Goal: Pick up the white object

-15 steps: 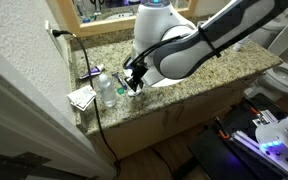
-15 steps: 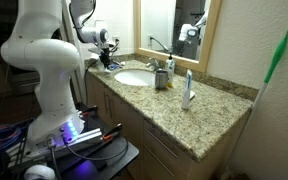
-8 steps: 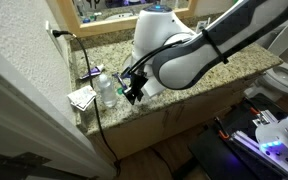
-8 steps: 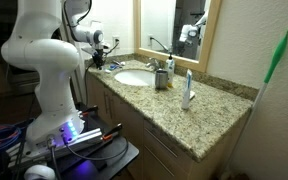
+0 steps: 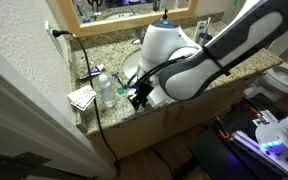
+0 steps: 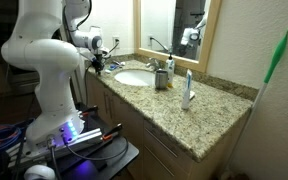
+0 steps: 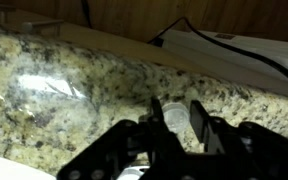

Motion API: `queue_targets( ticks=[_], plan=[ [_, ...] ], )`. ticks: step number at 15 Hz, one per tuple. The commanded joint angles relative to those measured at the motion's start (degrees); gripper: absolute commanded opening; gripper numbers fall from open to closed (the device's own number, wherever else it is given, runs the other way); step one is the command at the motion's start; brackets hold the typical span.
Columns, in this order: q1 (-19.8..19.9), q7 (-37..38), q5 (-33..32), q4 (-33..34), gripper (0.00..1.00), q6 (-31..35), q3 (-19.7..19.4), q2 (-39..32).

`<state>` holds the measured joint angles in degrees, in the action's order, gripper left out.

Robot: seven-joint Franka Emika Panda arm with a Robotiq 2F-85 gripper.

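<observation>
Over the front edge of the speckled granite countertop, at the middle of an exterior view, the black two-finger gripper hangs from the bulky white robot arm. In the wrist view the gripper comes in from the bottom of the frame. Its two dark fingers stand partly closed, and the small white object sits pinched between them, low and just right of centre. Behind it the countertop fills the left and middle of the frame. In the exterior views the object is too small to make out.

Left of the gripper in that exterior view stands a clear plastic bottle, near but apart from the fingers. Flat white paper pieces lie just beside the bottle, at the counter's left end. A thin black cable runs down across the counter from the upper left and over its front edge.

In an exterior view from along the counter, the gripper is at the upper left, near the white oval sink. Further right on the countertop stand a grey metal cup and, well apart from the gripper, a slim white upright item with a blue tip.
</observation>
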<state>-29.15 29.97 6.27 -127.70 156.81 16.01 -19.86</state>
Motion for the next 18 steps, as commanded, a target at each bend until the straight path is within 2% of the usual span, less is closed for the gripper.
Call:
queue_targets(
  ticks=[1, 2, 3, 4, 5, 9, 10, 11, 13, 16, 18],
  plan=[
    [-0.2, 0.0, -0.4, -1.8, 0.11, 2.7, -0.8, -0.1],
    [-0.1, -0.1, -0.1, -1.9, 0.17, 3.0, -0.7, -0.1],
    [-0.3, 0.2, -0.5, -2.0, 0.14, 3.0, -1.0, 0.0],
    [-0.4, 0.6, -0.8, -2.1, 0.18, 2.8, -1.3, 0.2],
    [-0.7, 1.1, -1.2, -2.2, 0.09, 2.4, -1.6, 0.3],
    [-1.0, 2.7, -1.6, -2.6, 0.08, 2.1, -2.4, 0.6],
    [-1.0, 3.1, -1.7, -2.6, 0.14, 2.3, -2.5, 0.6],
    [-1.2, 3.8, -1.9, -2.5, 0.54, 2.2, -2.8, 0.6],
    [-1.4, 5.2, -2.4, -2.6, 0.63, 1.9, -3.3, 0.9],
    [-1.5, 7.2, -3.4, -3.5, 0.84, 1.6, -3.8, 2.2],
    [-0.3, 6.5, -1.5, -4.8, 0.99, 0.6, -2.3, 3.8]
  ],
)
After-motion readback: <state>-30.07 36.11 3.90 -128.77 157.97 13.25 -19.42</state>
